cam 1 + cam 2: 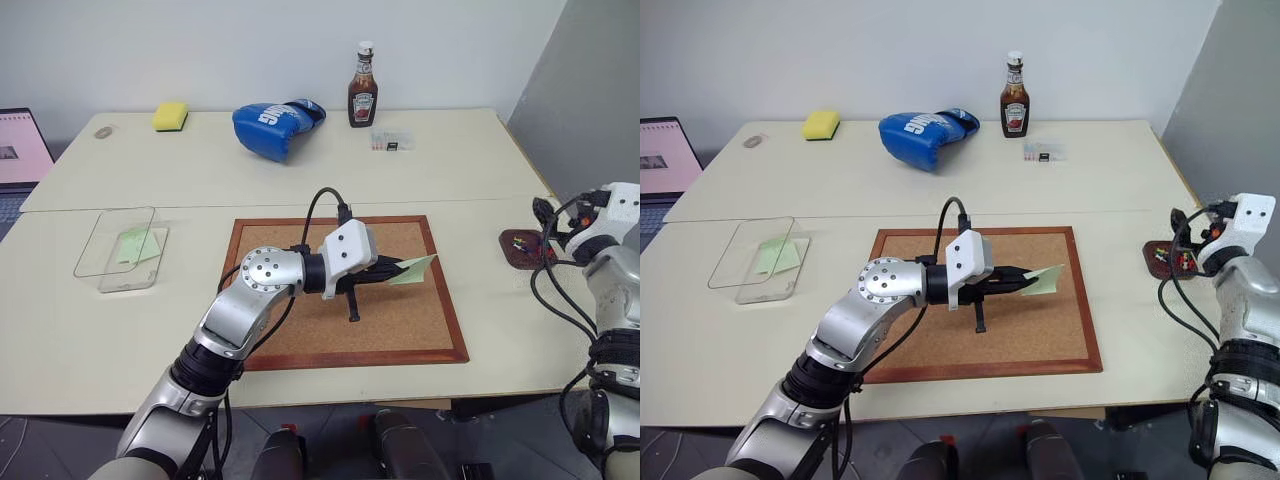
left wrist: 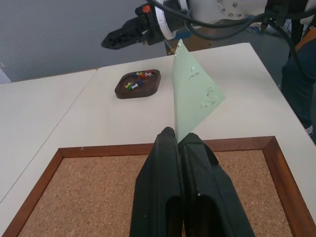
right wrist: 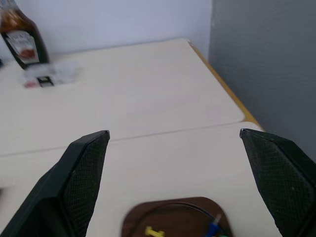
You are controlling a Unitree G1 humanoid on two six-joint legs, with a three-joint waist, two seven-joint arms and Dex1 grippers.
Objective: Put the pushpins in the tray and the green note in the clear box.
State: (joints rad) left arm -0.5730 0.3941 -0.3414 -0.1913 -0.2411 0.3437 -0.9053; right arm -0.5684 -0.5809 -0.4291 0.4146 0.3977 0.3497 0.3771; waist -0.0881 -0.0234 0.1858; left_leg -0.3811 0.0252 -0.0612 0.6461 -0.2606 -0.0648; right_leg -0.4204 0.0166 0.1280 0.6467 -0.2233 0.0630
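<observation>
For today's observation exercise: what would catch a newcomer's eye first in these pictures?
First, the left gripper over the corkboard in the middle of the table, jaws shut on a green note. Next, the blue boxing glove and ketchup bottle at the far edge. Then the clear box on the left, with a green note already inside, and the tray of pushpins on the right.

Robot test room, likely a lab or office: pale tables (image 1: 300, 170) pushed together against a bare white wall (image 1: 250, 45), grey partition (image 1: 590, 90) at the right. A laptop (image 1: 20, 150) sits open at the left edge. An unrelated mix lies about: ketchup bottle (image 1: 362, 88), blue boxing glove (image 1: 275, 125), yellow sponge (image 1: 171, 116), corkboard (image 1: 400, 320).
</observation>
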